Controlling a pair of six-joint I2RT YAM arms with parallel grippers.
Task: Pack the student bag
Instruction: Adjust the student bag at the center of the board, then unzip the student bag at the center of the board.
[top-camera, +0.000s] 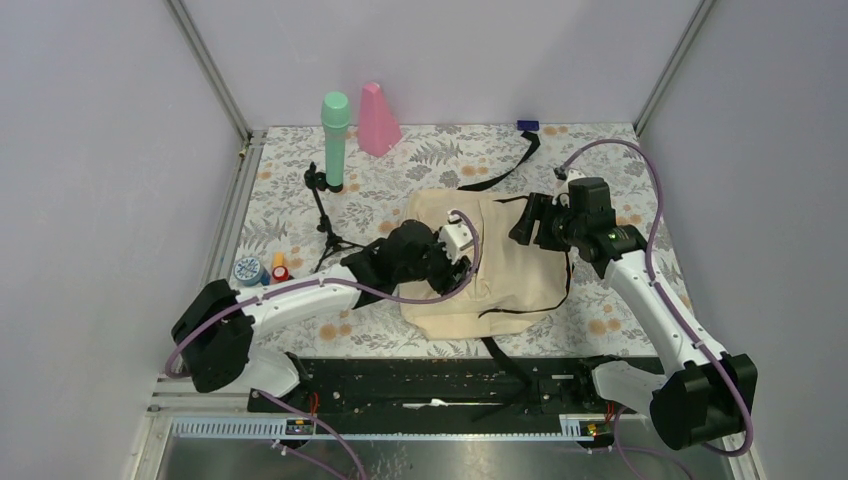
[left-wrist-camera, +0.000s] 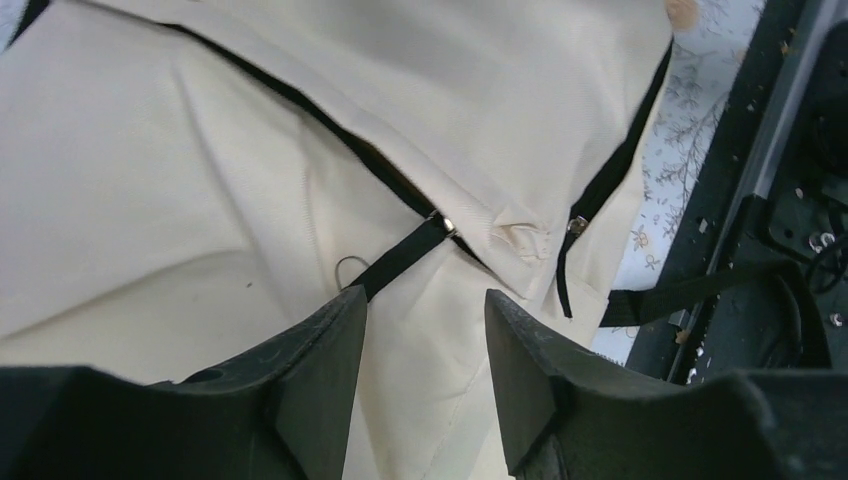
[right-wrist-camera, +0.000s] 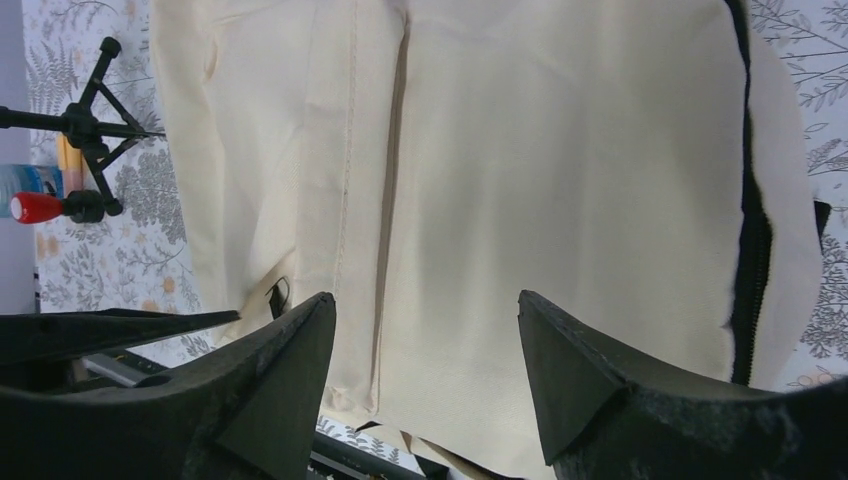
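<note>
Top external view: is the bag (top-camera: 510, 280) holding anything?
— Cannot tell. It is lying flat in the middle of the worktop (top-camera: 430, 150), its inside hidden. Black zip trim is running across the cream cloth.

What is sitting around it?
— A green cylinder (top-camera: 335, 140) and a pink cone (top-camera: 378, 120) are standing upright at the far left. A black tripod (top-camera: 325, 215) is standing near them. A blue-white round thing (top-camera: 247, 270) and a red-capped item (top-camera: 279, 268) are lying at the left edge. A strap (top-camera: 510, 165) is trailing from the bag toward the far edge. Leaf-print cloth is covering the worktop, and plain grey walls are closing it in.

And the tools?
— The left tool (left-wrist-camera: 425, 300) is hovering over the bag's left part, jaws apart and gripping nothing. A zip pull (left-wrist-camera: 400, 258) is lying just ahead of its fingertips. The right tool (right-wrist-camera: 425, 295) is hanging over the bag's right side, jaws wide apart and empty, with cream cloth showing through the gap.
</note>
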